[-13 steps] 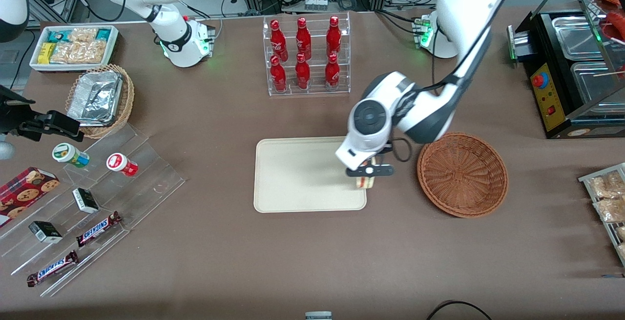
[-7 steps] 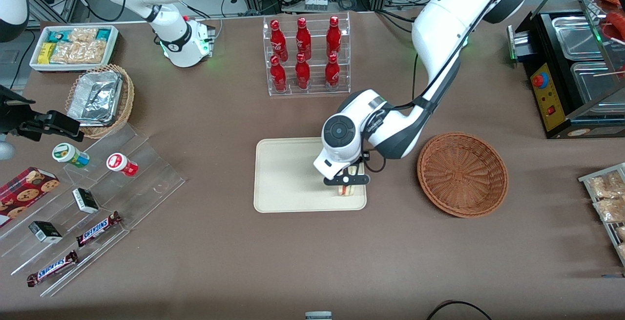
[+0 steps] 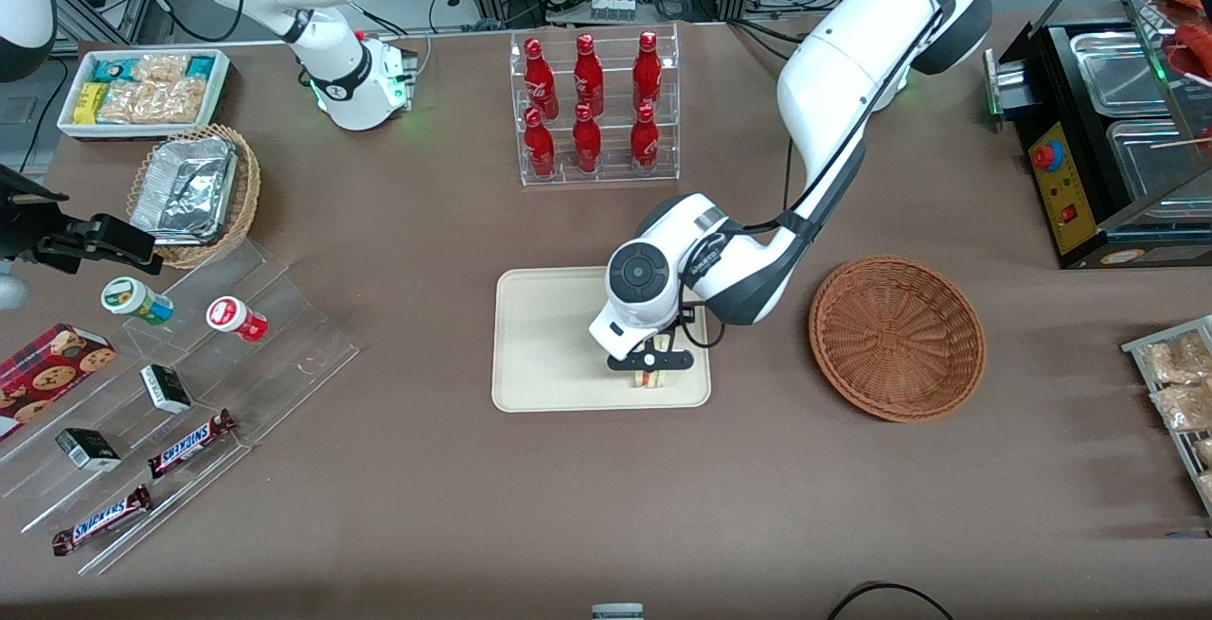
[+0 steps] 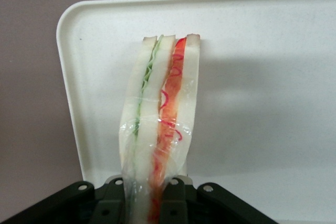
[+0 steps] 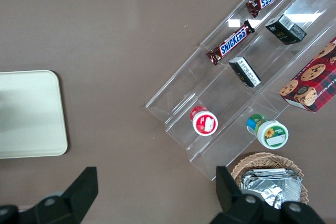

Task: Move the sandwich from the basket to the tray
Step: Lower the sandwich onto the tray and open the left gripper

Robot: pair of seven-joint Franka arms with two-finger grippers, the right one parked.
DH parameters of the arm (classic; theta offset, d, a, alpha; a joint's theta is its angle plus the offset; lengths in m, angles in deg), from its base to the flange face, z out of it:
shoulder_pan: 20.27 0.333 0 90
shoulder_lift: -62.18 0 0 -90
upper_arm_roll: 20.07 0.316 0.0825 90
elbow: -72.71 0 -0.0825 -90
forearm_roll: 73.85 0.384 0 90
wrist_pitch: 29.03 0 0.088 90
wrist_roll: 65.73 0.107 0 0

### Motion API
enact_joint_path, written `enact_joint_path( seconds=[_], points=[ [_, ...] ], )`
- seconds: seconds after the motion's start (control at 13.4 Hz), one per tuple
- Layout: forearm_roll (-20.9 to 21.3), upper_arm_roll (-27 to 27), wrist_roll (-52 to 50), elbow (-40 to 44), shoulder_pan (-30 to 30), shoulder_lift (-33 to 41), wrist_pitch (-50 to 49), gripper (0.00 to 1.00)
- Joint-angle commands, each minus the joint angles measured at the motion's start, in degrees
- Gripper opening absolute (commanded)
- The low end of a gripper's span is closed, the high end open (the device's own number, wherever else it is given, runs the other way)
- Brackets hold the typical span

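Note:
My left gripper (image 3: 651,372) is shut on the sandwich (image 3: 651,379), a clear-wrapped wedge with pale bread and red and green filling. It holds the sandwich low over the cream tray (image 3: 549,336), near the tray's corner closest to the front camera on the basket's side. In the left wrist view the sandwich (image 4: 160,114) stands between the black fingers (image 4: 118,192) of the gripper (image 4: 149,195), over the tray (image 4: 262,77). The reddish-brown wicker basket (image 3: 897,336) sits beside the tray, toward the working arm's end, with nothing in it.
A clear rack of red bottles (image 3: 592,109) stands farther from the camera than the tray. A lighter basket with a foil container (image 3: 194,189), a white bin of snacks (image 3: 142,90) and clear stepped shelves with candy bars (image 3: 189,393) lie toward the parked arm's end. A steel food warmer (image 3: 1117,128) stands at the working arm's end.
My left gripper has carried the sandwich from the tray's edge beside the basket farther in over the tray, and a little nearer the front camera and lower.

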Motion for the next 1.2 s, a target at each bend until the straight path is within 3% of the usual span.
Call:
enact_joint_path(
  seconds=[0.0,0.07,0.15,0.75,1.12],
  points=[
    [1.2,0.5,-1.4,2.4,-1.1,-1.6,0.2,0.18],
    [1.2,0.6,-1.2,2.4,-1.1,-1.8,0.5,0.72],
    [1.3,0.6,-1.4,2.4,-1.1,-1.9,0.7,1.00],
    [1.7,0.9,-4.5,2.5,-0.6,2.0,-1.8,1.00],
    [1.2,1.1,-4.1,7.9,0.1,7.3,-8.4,1.00]
  ],
)
